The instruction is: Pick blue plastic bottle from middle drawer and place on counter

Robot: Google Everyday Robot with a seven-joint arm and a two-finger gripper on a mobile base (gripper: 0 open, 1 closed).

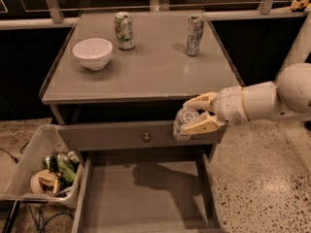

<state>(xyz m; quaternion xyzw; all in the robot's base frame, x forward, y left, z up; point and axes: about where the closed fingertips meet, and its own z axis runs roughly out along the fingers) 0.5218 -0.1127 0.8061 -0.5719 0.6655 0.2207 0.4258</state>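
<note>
A bin [25,165] of jumbled clutter was cut off at the left. On the tabletop [150,76] stood a white bowl [92,53] and two cans [124,30]. The open middle drawer [146,198] ran off the bottom edge. Above it, below the tabletop's front edge, the claw [186,116] pinched the blue plastic bottle [179,124], whose cap was hidden.
</note>
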